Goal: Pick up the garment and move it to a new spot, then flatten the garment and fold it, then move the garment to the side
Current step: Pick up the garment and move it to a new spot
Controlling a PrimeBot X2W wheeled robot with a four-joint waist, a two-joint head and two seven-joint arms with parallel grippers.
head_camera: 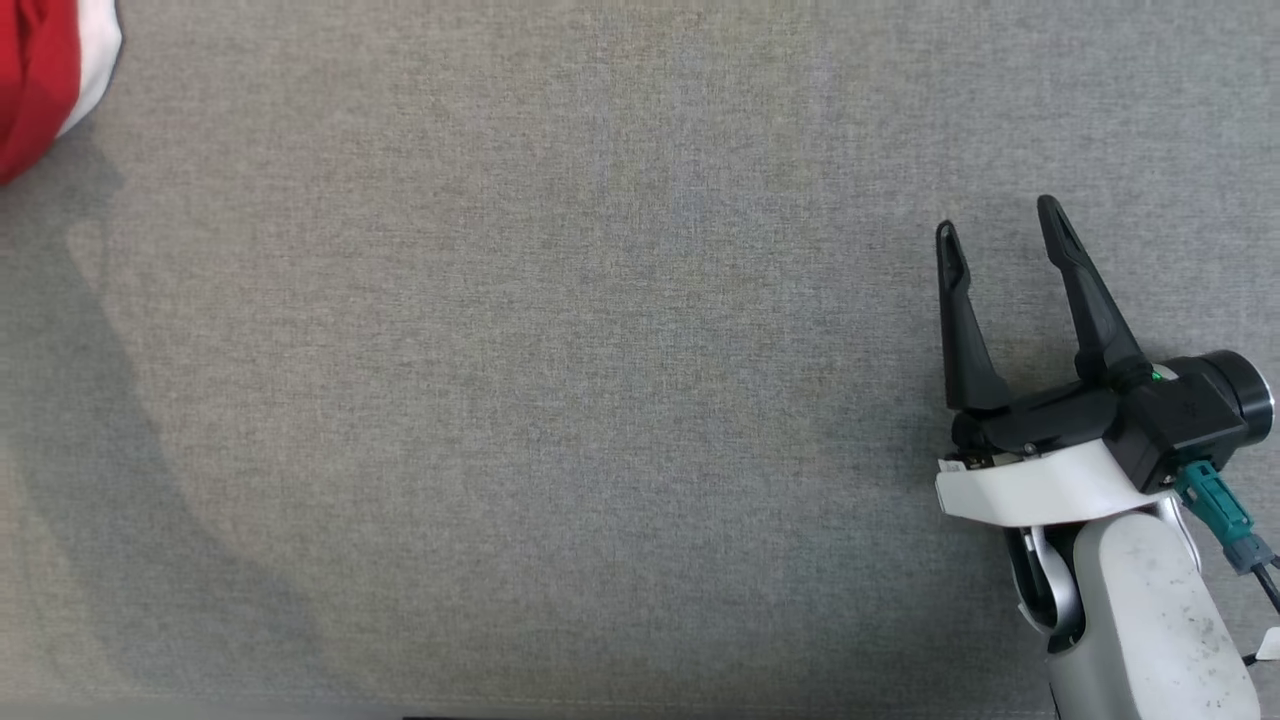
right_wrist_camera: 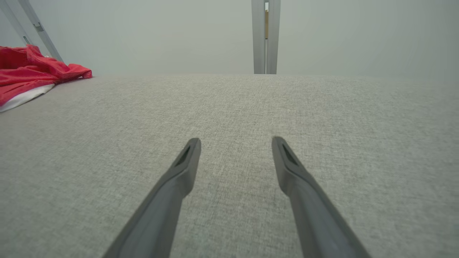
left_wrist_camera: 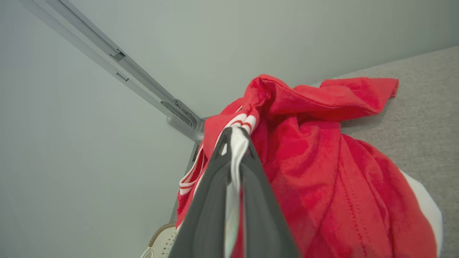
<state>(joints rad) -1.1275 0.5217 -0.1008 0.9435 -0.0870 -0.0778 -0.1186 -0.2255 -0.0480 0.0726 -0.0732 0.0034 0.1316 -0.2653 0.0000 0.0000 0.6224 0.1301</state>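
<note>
- The left tool (left_wrist_camera: pixel 235 134) is clamped shut on a white, red-striped hem of the red garment (left_wrist_camera: pixel 322 161), with a fold of cloth pinched between its 2 fingers.
- The garment lies bunched at the far left corner of the grey bench (head_camera: pixel 600 350), close to the wall (left_wrist_camera: pixel 71 143) and a metal rail (left_wrist_camera: pixel 143 79). The heap shows no clear long axis.
- The right tool (head_camera: pixel 998 216) hangs over the near right of the bench, fingers spread wide with nothing between them, well apart from the garment.
- In the left wrist view the bulk of the cloth runs ahead and to the right of the left tool, so the left arm is much the nearer.
- The middle of the bench, between garment and right tool, is bare, so a carry toward the centre looks unobstructed. Drawing away from the nearby wall and rail seems safer.
</note>
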